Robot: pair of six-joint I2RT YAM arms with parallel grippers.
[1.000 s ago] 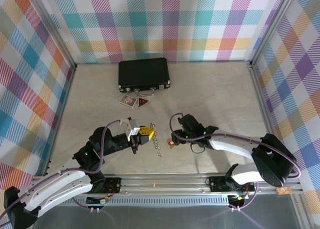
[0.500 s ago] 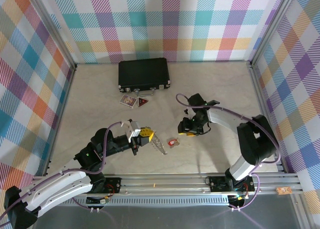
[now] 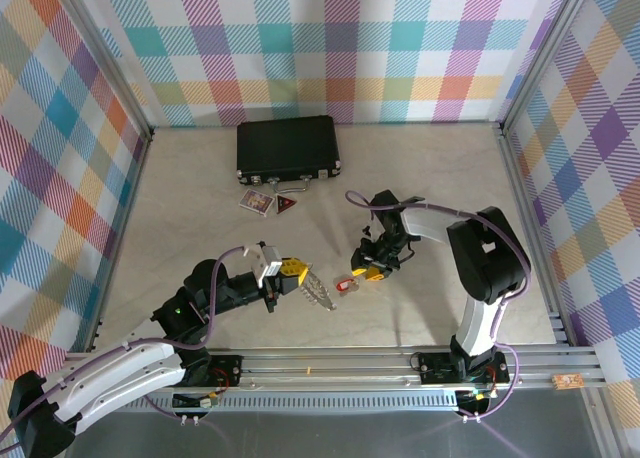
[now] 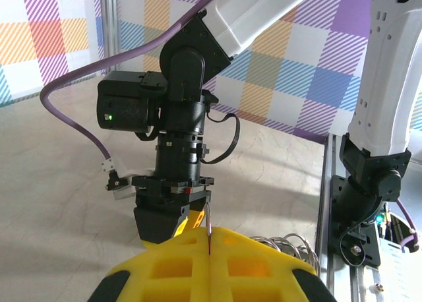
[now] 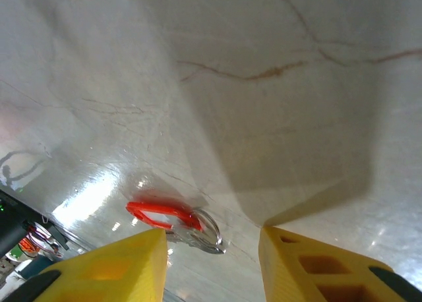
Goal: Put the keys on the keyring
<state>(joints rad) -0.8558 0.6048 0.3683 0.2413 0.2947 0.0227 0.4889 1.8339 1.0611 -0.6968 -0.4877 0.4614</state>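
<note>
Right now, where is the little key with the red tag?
In the top view the keys lie flat on the table, centre-front, between the keyring on their left and the right gripper just right of them.

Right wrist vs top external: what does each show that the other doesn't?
Right wrist: a close-up of the keys, red tag and silver ring, lying flat on the table just ahead of the open right end effector.
Top external: the layout, with the black case at the back, the red triangular card in front of it, and the left end effector shut on the keyring.
Both: keys, table, right end effector.
</note>
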